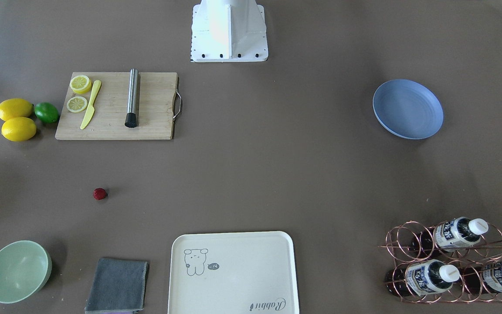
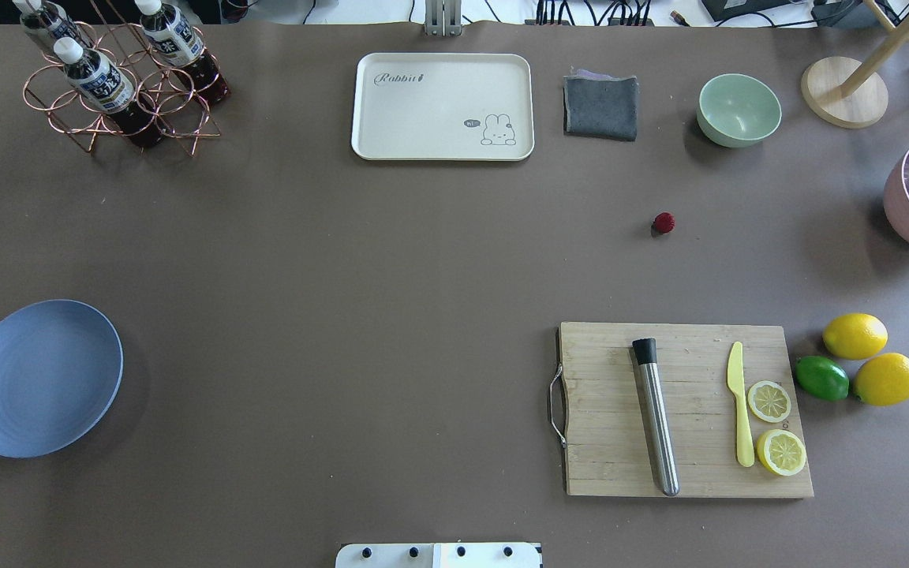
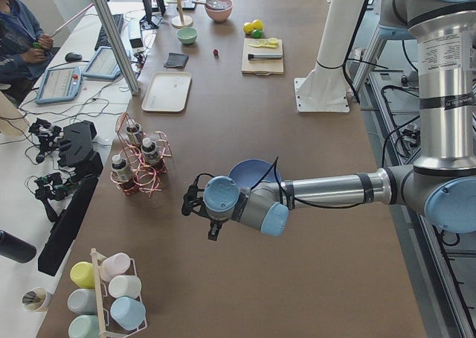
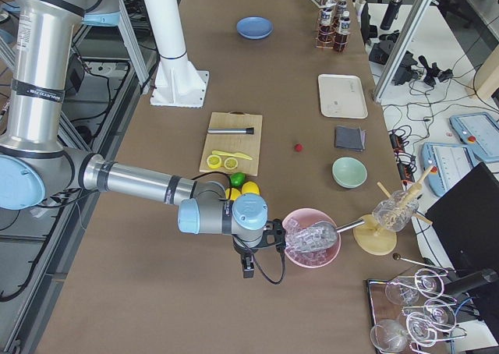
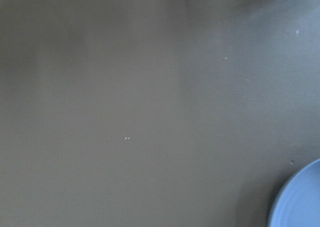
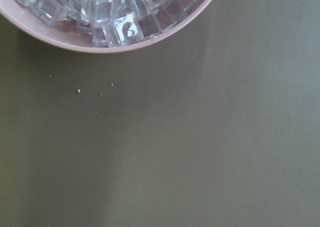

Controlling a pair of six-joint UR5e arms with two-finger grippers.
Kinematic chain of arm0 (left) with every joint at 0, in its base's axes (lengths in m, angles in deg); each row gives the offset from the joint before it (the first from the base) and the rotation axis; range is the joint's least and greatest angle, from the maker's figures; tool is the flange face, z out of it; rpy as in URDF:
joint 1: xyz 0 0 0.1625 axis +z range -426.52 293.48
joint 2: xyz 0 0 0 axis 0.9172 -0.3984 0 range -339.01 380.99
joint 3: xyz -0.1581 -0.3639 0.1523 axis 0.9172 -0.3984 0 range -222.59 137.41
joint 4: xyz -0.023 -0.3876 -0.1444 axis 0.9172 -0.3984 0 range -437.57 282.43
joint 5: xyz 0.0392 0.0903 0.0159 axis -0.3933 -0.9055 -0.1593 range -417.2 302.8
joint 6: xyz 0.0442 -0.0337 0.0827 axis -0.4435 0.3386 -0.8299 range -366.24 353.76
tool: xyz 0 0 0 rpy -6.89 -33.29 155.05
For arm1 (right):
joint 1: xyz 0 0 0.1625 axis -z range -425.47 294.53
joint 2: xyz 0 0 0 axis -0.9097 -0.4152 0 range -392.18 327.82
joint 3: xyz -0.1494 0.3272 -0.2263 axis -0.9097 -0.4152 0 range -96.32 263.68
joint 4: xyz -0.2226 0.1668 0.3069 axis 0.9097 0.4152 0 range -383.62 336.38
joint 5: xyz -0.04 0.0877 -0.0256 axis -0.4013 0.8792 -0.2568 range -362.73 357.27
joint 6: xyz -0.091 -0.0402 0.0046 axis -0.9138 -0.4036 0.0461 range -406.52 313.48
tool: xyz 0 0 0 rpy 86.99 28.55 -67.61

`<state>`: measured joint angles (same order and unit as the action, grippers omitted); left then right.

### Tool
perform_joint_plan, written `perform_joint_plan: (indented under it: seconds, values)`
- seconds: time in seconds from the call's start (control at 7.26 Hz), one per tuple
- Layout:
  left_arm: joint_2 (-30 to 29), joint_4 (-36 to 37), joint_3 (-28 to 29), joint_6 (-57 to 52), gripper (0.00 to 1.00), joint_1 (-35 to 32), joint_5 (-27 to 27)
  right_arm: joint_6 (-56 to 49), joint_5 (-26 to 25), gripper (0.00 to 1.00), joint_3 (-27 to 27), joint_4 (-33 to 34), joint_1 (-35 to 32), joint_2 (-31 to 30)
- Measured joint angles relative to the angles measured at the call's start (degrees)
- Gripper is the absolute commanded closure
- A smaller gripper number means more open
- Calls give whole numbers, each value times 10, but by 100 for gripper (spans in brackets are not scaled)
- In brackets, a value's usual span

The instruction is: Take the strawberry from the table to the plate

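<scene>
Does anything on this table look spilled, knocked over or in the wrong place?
Nothing is spilled or toppled. Only the strawberry looks stray: it lies alone on the bare table, apart from the lemons and lime.

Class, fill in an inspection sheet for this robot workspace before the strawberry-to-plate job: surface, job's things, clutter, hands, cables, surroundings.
Surface: table, brown-grey, a few crumbs.
Job's things: strawberry alone on the table; plate empty, at the opposite end.
Clutter: cutting board with steel rod, knife, lemon slices; lemons, lime, tray, cloth, green bowl, bottle rack, ice bowl.
Hands: left hand near the plate, right hand by the ice bowl; open or shut cannot be told.
Cables: black cable looping under the right wrist.
Surroundings: person seated at side desk.
</scene>
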<state>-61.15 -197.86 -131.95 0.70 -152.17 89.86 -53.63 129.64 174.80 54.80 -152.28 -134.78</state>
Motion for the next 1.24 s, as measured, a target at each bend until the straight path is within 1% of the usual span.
perform_joint_plan:
  seconds: [0.28,0.41,0.55,0.69,0.83,0.96,1.1,1.24]
  values:
    - [-5,-64,6,48,1,3,30,0,3,0,0,0,1,0]
    - [-3,-97,15,75,2,10,37,0,5,0,0,0,1,0]
    - [0,-122,22,104,2,34,13,0,6,0,0,0,1,0]
    - [6,-156,25,145,2,74,-37,0,7,0,0,0,2,0]
    - [15,-218,35,205,2,126,-81,0,7,0,0,0,2,0]
    - [22,-301,59,270,3,180,-115,0,7,0,0,0,2,0]
    - [26,-382,88,328,8,232,-144,-1,7,0,0,0,2,0]
    - [27,-437,105,372,22,272,-164,-1,7,0,-1,0,2,0]
